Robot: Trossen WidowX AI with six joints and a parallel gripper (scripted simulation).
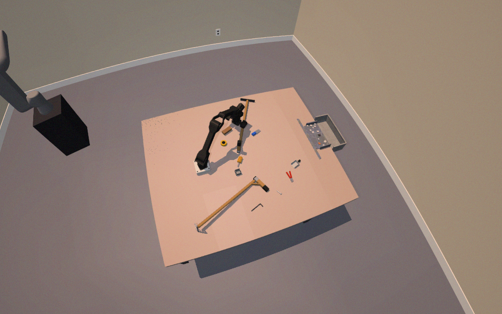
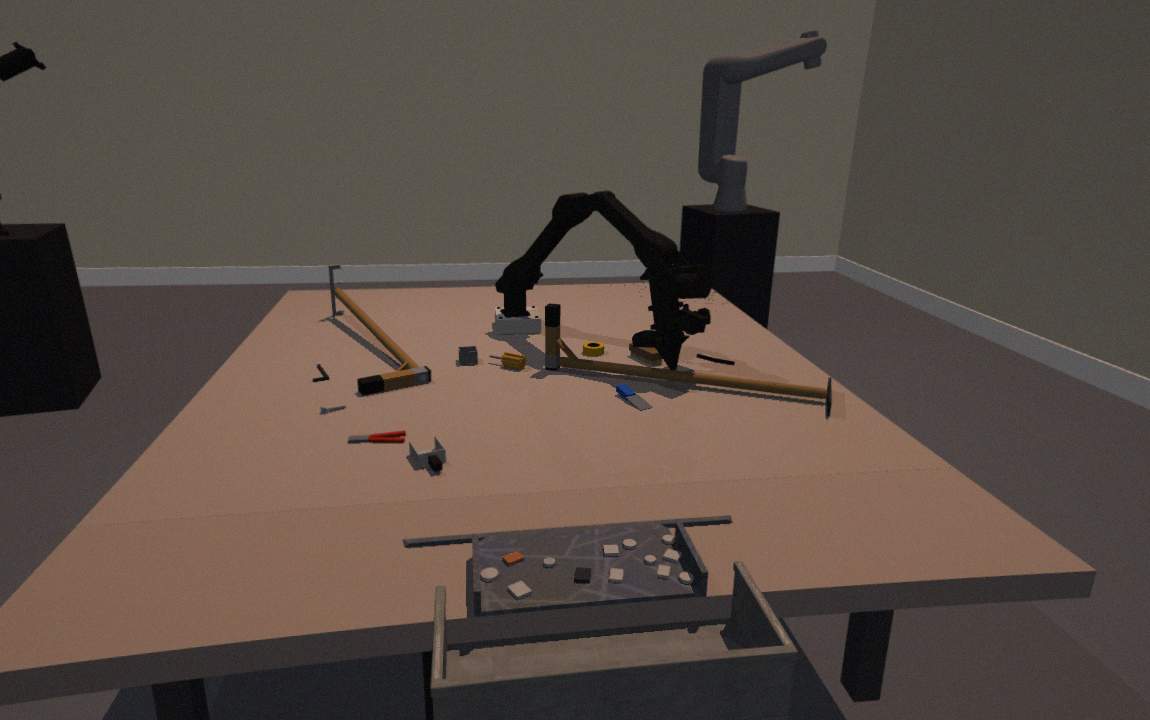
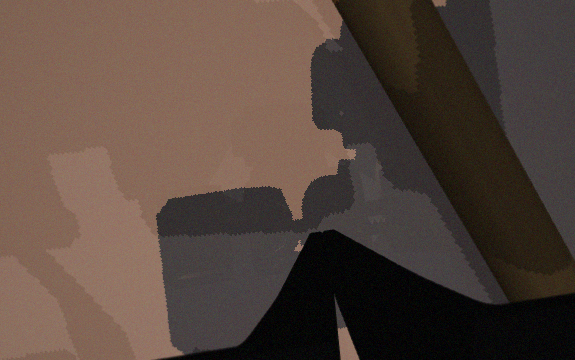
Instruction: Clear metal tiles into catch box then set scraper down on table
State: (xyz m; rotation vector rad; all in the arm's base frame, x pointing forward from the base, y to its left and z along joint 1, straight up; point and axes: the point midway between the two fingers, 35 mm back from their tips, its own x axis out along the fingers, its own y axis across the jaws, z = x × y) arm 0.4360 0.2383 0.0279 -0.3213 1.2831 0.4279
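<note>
My gripper (image 1: 243,124) (image 2: 673,365) (image 3: 322,243) is shut and empty, low over the table, with its fingertips close beside the wooden handle of a long tool. This tool, the long scraper (image 1: 246,110) (image 2: 762,385) (image 3: 467,125), lies on the table with a wide black blade at its far end and an upright black-tipped grip at the other. I cannot tell whether fingers and handle touch. Several tiles, white ones (image 2: 519,590), an orange one (image 2: 513,557) and a black one (image 2: 582,574), lie on the steel plate (image 2: 552,582). The catch box (image 1: 337,127) (image 2: 615,689) adjoins its far side.
A second long tool (image 1: 225,205) (image 2: 373,331) lies across the table. Near the arm are a brown block (image 1: 226,131), a yellow ring (image 1: 223,142) (image 2: 592,348), a blue-handled knife (image 1: 254,133) (image 2: 625,391) and a yellow-handled screwdriver (image 1: 239,159) (image 2: 514,360). Red-handled pliers (image 1: 289,175) (image 2: 386,437) lie farther off.
</note>
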